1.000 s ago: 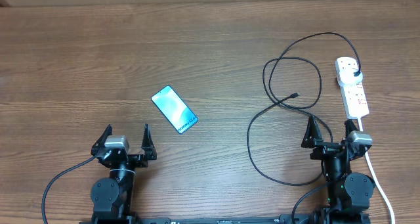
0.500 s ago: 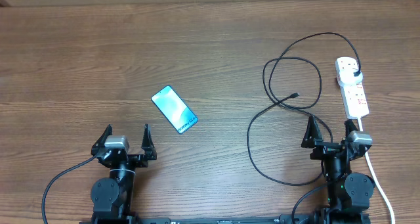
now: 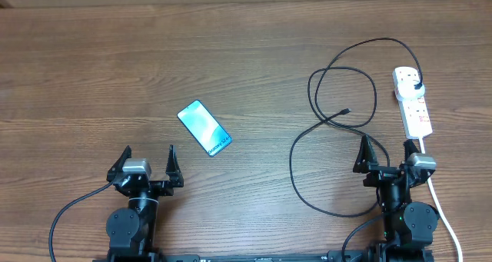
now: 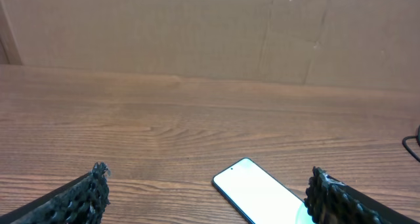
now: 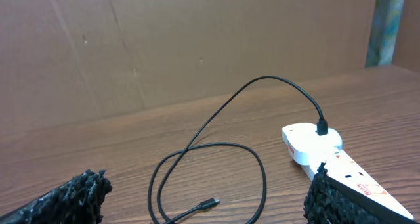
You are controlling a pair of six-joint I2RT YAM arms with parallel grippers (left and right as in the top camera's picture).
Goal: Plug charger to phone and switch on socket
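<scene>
The phone point(image 3: 204, 127) lies flat on the wooden table left of centre, screen lit light blue; it also shows in the left wrist view point(image 4: 262, 194), just ahead of my open left gripper point(image 3: 149, 159). The black charger cable point(image 3: 327, 124) lies in loose loops at the right, its connector tip point(image 3: 347, 111) free on the table, seen too in the right wrist view point(image 5: 209, 203). Its black plug point(image 3: 416, 84) sits in a white charger on the white socket strip point(image 3: 413, 102). My right gripper point(image 3: 385, 153) is open and empty, near the strip's near end.
The strip's white cord point(image 3: 446, 216) runs down the right edge past the right arm. A brown cardboard wall point(image 5: 164, 46) stands behind the table's far edge.
</scene>
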